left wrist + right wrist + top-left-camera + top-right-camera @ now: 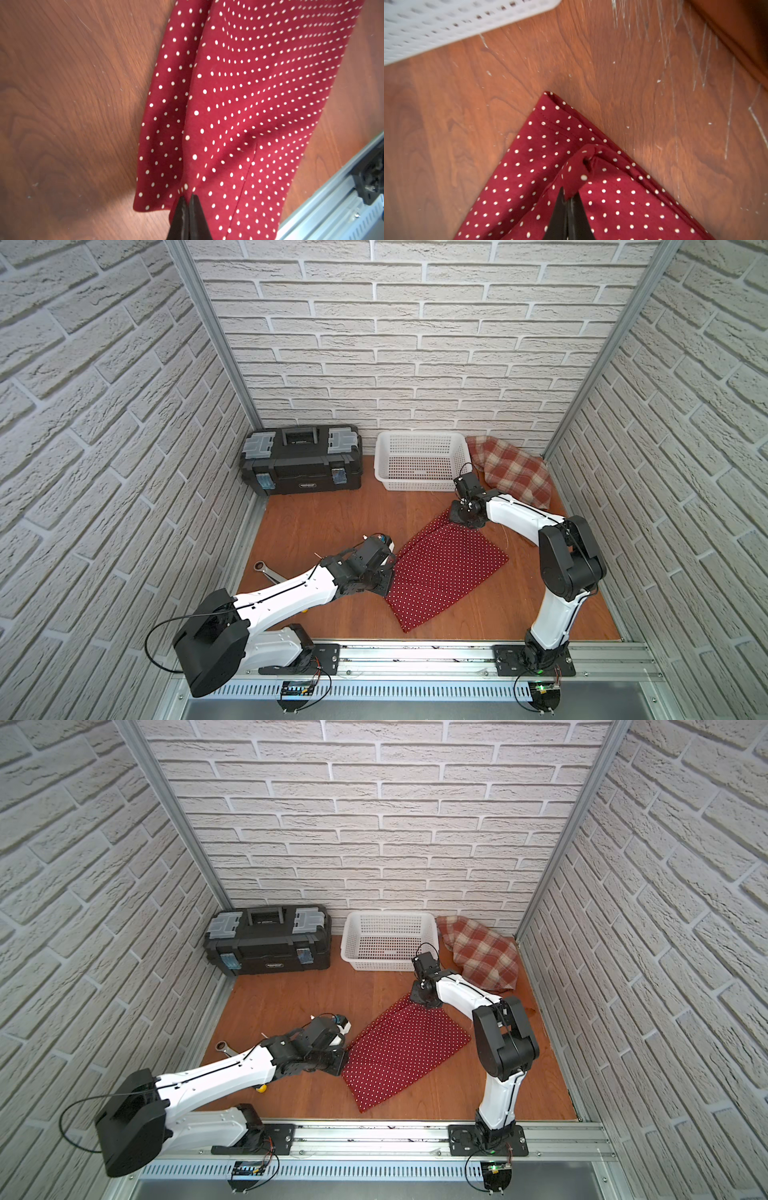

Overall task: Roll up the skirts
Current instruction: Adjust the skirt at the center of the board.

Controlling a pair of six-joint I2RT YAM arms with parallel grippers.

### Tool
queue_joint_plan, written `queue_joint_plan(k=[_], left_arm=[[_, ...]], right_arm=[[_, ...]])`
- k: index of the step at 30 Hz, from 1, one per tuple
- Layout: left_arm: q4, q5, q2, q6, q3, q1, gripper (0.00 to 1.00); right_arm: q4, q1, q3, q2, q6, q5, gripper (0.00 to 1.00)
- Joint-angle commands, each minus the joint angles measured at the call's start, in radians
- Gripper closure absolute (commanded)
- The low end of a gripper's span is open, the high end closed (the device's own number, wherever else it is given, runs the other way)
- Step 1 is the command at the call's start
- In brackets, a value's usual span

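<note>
So in both top views the white basket [419, 436] sits at the back wall and all I can see in it is its own lattice floor. The black toolbox [301, 466] to its left has the lid down, so no telling what's inside. The polka-dot skirt [446, 576] lies flat and diagonal mid-table, and the plaid skirt [515, 472] is bunched in the back right corner, just beside the basket. The left arm stretches low across the table [324, 522] with the left gripper [389, 576] at the skirt's left edge, and a wrench [264, 567] pokes out beside that arm. The right arm stands tall, elbow up, forearm dropping to the right gripper [459, 517] on the skirt's far corner. There's plenty of bare wood between skirt and toolbox. Left wrist view: the jaws are pinched tight on a raised fold at the skirt's edge, with the front rail [336, 199] near. Right wrist view: the jaws are clamped on a small flap lifted off the skirt's corner, and the basket's wall is near that corner but apart from it.
</note>
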Motion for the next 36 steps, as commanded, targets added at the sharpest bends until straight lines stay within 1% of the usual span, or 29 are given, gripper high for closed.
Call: queue_joint_plan(k=[1,6,11,12,13,14,15,16,17,18,19,20,23,25,27,30,31,34,35,36], left_arm=[[-0.023,-0.067,-0.039,-0.010,-0.011,-0.003,1.00],[0.015,-0.118,-0.020,-0.012,-0.041,0.018,1.00],[0.081,-0.169,0.023,-0.030,-0.067,0.049,1.00],[0.086,-0.196,0.027,-0.040,-0.074,0.055,1.00],[0.106,-0.221,0.030,-0.049,-0.086,0.063,1.00],[0.133,-0.244,0.031,-0.060,-0.102,0.073,0.80],[0.160,-0.250,0.034,-0.066,-0.112,0.085,0.69],[0.188,-0.256,0.038,-0.066,-0.121,0.097,0.68],[0.215,-0.259,0.039,-0.060,-0.125,0.102,0.60],[0.225,-0.259,0.044,-0.052,-0.116,0.103,0.52],[0.216,-0.256,0.051,-0.047,-0.100,0.104,0.44],[0.201,-0.249,0.061,-0.040,-0.083,0.101,0.39],[0.187,-0.241,0.064,-0.030,-0.074,0.091,0.36],[0.202,-0.205,0.059,-0.021,-0.090,0.096,0.35],[0.204,-0.140,0.076,-0.019,-0.100,0.101,0.38],[0.201,-0.052,0.096,-0.044,-0.131,0.095,0.46],[0.196,-0.037,0.097,-0.053,-0.143,0.093,0.46],[0.157,-0.049,0.082,-0.067,-0.177,0.092,0.47],[0.147,-0.066,0.071,-0.071,-0.187,0.092,0.46],[0.140,-0.082,0.062,-0.074,-0.192,0.094,0.46]], right_arm=[[0.028,0.013,0.030,-0.032,0.002,0.011,0.98],[0.017,0.015,0.119,0.054,-0.024,-0.017,0.98],[0.059,0.015,0.175,0.167,-0.052,-0.096,0.97],[0.078,0.016,0.175,0.184,-0.057,-0.109,0.95],[0.097,0.015,0.174,0.199,-0.060,-0.117,0.91],[0.109,0.015,0.175,0.213,-0.065,-0.122,0.87],[0.110,0.015,0.180,0.226,-0.066,-0.123,0.82],[0.103,0.016,0.186,0.234,-0.064,-0.118,0.77],[0.095,0.015,0.189,0.237,-0.060,-0.110,0.70],[0.088,0.017,0.185,0.235,-0.057,-0.107,0.66],[0.082,0.017,0.182,0.229,-0.057,-0.104,0.64],[0.082,0.018,0.171,0.214,-0.059,-0.099,0.61],[0.088,0.022,0.129,0.150,-0.060,-0.090,0.59],[0.082,0.026,0.102,0.091,-0.062,-0.079,0.58],[0.062,0.032,0.074,0.039,-0.060,-0.077,0.58],[0.029,0.051,0.023,-0.048,-0.058,-0.064,0.58],[0.010,0.059,0.008,-0.074,-0.062,-0.055,0.58],[-0.059,0.082,-0.064,-0.158,-0.063,-0.014,0.59],[-0.070,0.086,-0.106,-0.184,-0.053,-0.016,0.60],[-0.073,0.089,-0.159,-0.209,-0.037,-0.023,0.64]])
